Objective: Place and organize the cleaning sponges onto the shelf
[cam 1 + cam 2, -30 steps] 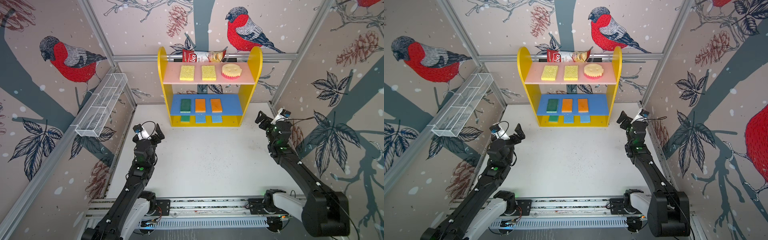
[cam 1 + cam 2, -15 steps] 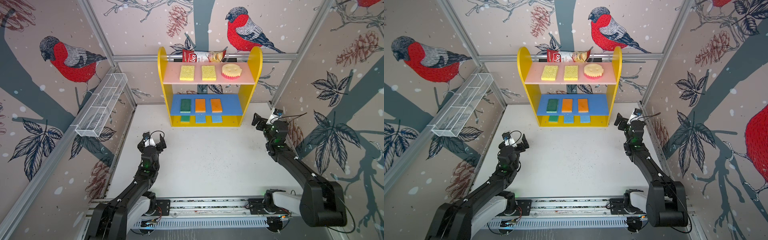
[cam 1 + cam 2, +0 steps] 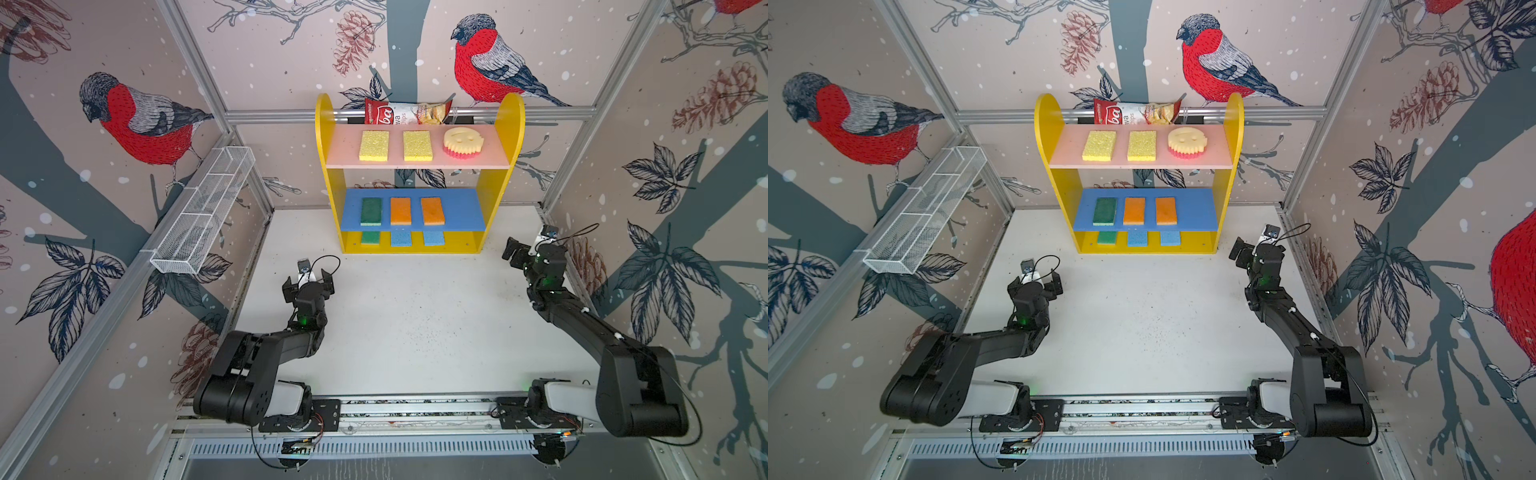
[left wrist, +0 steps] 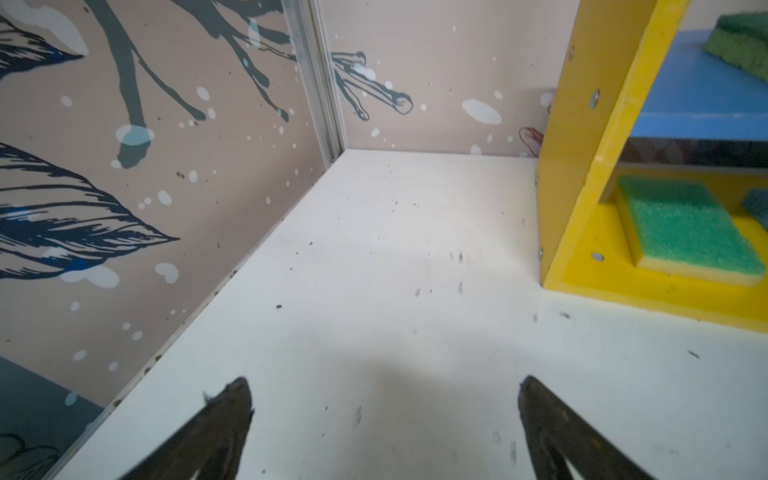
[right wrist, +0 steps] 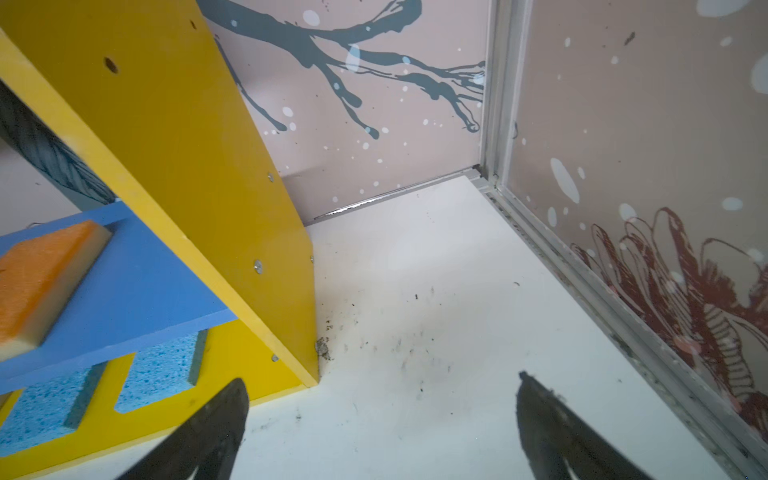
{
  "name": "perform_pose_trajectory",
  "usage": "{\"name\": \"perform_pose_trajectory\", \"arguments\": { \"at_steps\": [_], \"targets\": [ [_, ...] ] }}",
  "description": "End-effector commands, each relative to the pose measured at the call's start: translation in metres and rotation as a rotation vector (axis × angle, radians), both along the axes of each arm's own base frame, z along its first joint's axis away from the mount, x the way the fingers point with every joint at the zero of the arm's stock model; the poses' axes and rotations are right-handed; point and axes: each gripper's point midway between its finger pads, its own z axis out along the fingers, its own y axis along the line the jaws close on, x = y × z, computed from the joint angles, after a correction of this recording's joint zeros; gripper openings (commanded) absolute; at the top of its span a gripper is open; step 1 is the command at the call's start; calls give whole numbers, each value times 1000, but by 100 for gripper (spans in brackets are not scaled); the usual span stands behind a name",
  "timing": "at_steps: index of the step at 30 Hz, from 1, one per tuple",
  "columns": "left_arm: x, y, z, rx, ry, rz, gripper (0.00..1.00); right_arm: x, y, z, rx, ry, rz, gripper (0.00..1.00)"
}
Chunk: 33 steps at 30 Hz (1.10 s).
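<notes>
The shelf (image 3: 505, 174) (image 3: 1229, 166) stands against the back wall in both top views. Its pink top board holds two yellow cleaning sponges (image 3: 374, 145) and a round smiley one (image 3: 463, 142). One green sponge (image 3: 371, 211) and two orange ones (image 3: 432, 210) lie on the blue board. The yellow base carries a green sponge (image 4: 685, 224) and two blue ones (image 5: 158, 370). My left gripper (image 3: 308, 284) (image 4: 384, 395) hovers open and empty over bare table, front left of the shelf. My right gripper (image 3: 513, 253) (image 5: 380, 395) is open and empty beside the shelf's right foot.
A white wire-mesh basket (image 3: 203, 216) hangs on the left wall. A red-and-white chips bag (image 3: 405, 113) lies behind the shelf's top board. Patterned walls close in three sides, and the arms' base rail (image 3: 415, 409) runs along the front edge.
The left arm has folded down and back, and its gripper has come down closer to the table. The right gripper has also come down, still beside the shelf. Both stay open.
</notes>
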Motion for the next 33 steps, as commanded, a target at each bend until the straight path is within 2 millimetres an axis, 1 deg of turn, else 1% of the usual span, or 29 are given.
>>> {"name": "perform_pose_trajectory", "arguments": {
  "at_steps": [1,2,3,4,6,8,10,12,14,16,19,22,23,24,25,28,29,30,31,32,33],
  "targets": [
    [13,5,22,12,-144,-11,99,-2,-17,3,-41,-35,-85,99],
    [18,6,22,-15,-140,-38,99,-2,-18,-1,-48,-25,-95,99],
    [20,8,13,-65,-90,-62,99,-3,-21,-6,-55,-12,-109,99],
    [20,8,9,-89,-74,-89,99,-3,-23,-11,-60,-1,-118,99],
    [16,3,9,-83,-118,-131,99,-6,-27,-22,-70,8,-137,99],
    [12,-4,13,-53,-161,-175,99,-9,-29,-32,-71,10,-143,99],
    [12,-11,11,-49,-138,-221,99,-9,-29,-45,-61,28,-143,99],
    [10,-16,15,-36,-164,-243,99,-7,-28,-60,-52,58,-136,99],
    [10,-18,14,-34,-157,-256,99,-6,-30,-76,-33,89,-147,99],
    [10,-18,14,-32,-158,-254,99,-2,-31,-83,-29,109,-156,100],
    [13,-16,12,-36,-144,-239,99,5,-35,-83,-54,112,-151,100],
    [14,-15,12,-36,-141,-233,99,3,-42,-72,-59,32,-160,100],
    [14,-15,12,-36,-144,-233,99,0,-41,-71,-59,6,-144,99],
    [14,-15,11,-36,-141,-235,99,-1,-37,-72,-60,16,-118,99],
    [14,-15,12,-35,-143,-231,99,-2,-31,-69,-64,-8,-85,99],
    [13,-13,12,-33,-146,-216,99,-21,-16,-60,-72,-105,6,100],
    [13,-13,13,-33,-149,-209,99,-31,-14,-58,-72,-152,20,100],
    [12,-12,13,-31,-149,-203,99,-42,-15,-51,-75,-231,11,100],
    [12,-12,13,-30,-150,-198,99,-50,-15,-48,-78,-266,10,100],
    [11,-11,12,-30,-149,-194,99,-53,-15,-51,-76,-249,10,99],
    [11,-11,13,-29,-152,-192,99,-49,-15,-54,-71,-211,10,100]
  ]
}}
